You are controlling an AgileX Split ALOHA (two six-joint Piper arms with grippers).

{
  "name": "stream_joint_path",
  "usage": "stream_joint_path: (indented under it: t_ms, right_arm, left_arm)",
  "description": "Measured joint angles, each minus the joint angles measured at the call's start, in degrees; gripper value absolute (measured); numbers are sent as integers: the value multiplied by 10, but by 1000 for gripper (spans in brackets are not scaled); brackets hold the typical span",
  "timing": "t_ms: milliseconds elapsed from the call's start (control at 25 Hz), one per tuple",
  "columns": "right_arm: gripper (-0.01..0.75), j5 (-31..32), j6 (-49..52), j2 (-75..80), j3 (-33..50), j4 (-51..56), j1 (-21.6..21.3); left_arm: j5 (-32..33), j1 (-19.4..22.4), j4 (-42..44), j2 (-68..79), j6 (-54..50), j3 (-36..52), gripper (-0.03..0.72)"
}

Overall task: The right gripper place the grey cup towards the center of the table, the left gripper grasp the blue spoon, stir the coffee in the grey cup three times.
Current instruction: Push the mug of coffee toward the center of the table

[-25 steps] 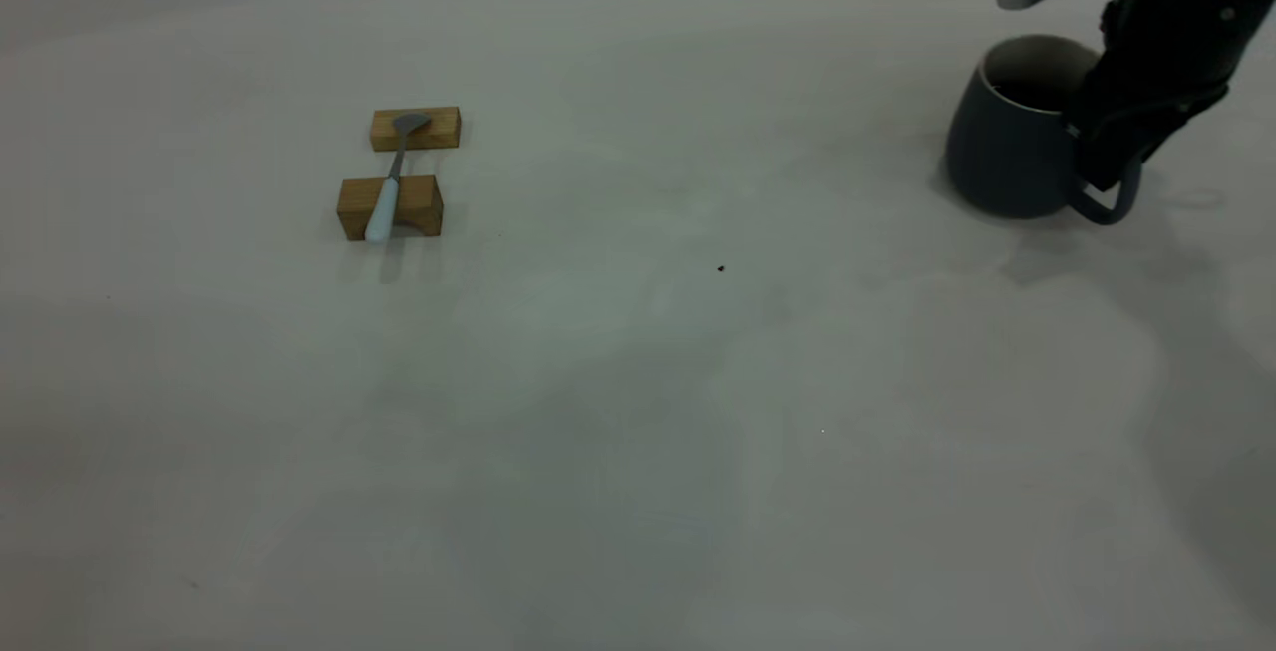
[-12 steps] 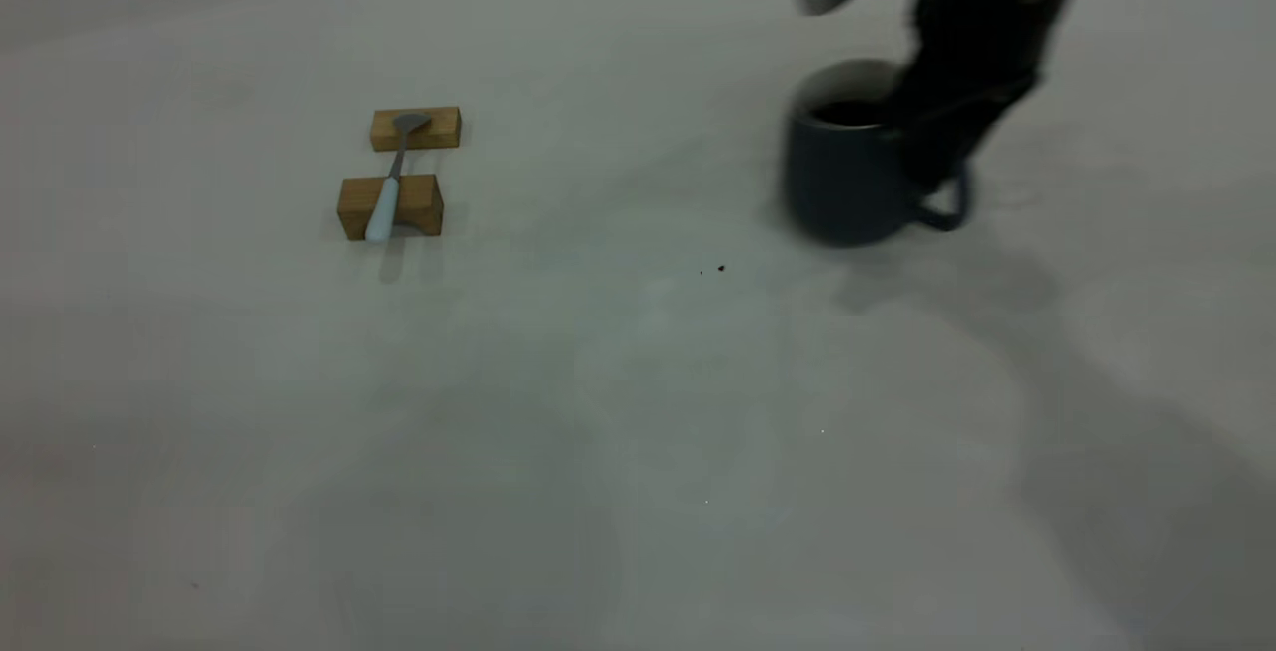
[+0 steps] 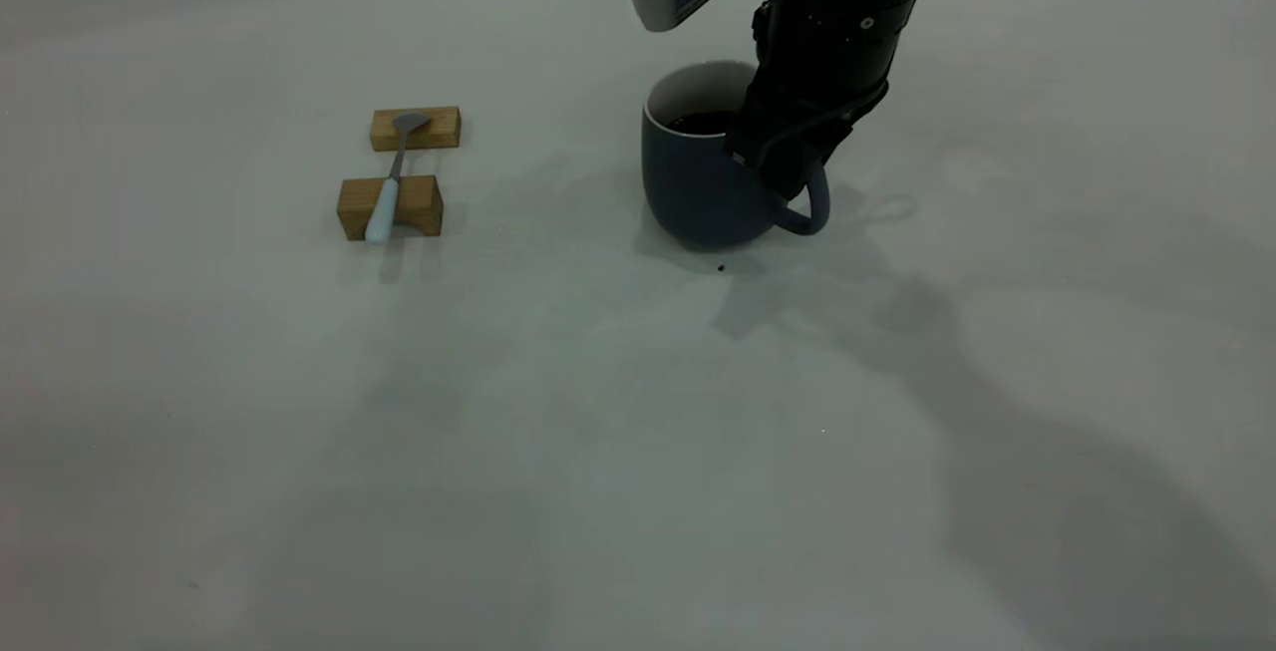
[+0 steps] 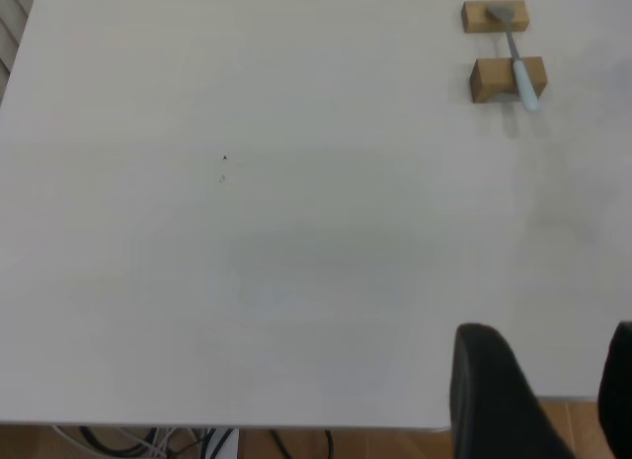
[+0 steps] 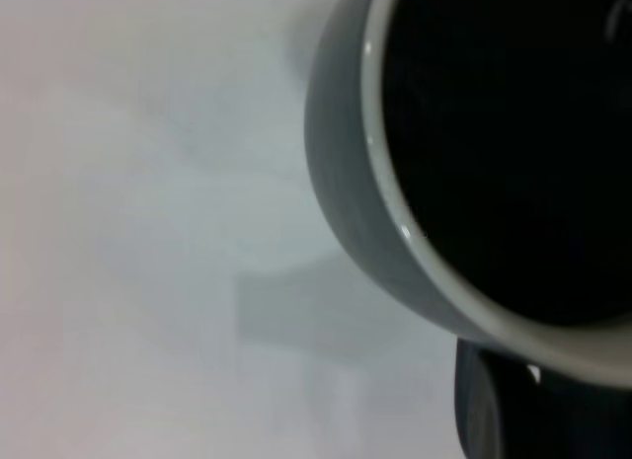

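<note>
The grey cup is near the middle of the table, with dark coffee inside. My right gripper comes down from above and is shut on the cup at its handle side. In the right wrist view the cup and coffee fill the right part of the frame, with the right gripper at the rim. The blue spoon lies across two wooden blocks at the left. My left gripper hangs open over the table's edge, far from the spoon.
The spoon's bowl rests on the farther wooden block and its handle on top of the nearer block. A small dark speck lies just in front of the cup. Floor and cables show past the table edge.
My right gripper has carried the grey cup leftward from the table's far right to near its middle. The spoon and blocks have not moved.
</note>
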Motion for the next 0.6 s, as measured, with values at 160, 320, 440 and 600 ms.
stream_joint_path:
  t_ms: [160, 320, 440, 600]
  right_arm:
    - [164, -16, 0, 0, 0, -1, -1]
    - [164, -22, 0, 5, 0, -1, -1]
    - [164, -26, 1, 18, 0, -1, -1]
    - [165, -33, 1, 22, 0, 1, -1]
  left_arm:
    - [0, 0, 0, 0, 0, 0, 344]
    - [0, 0, 0, 0, 0, 0, 344]
    - [0, 0, 0, 0, 0, 0, 344]
    - [0, 0, 0, 0, 0, 0, 344]
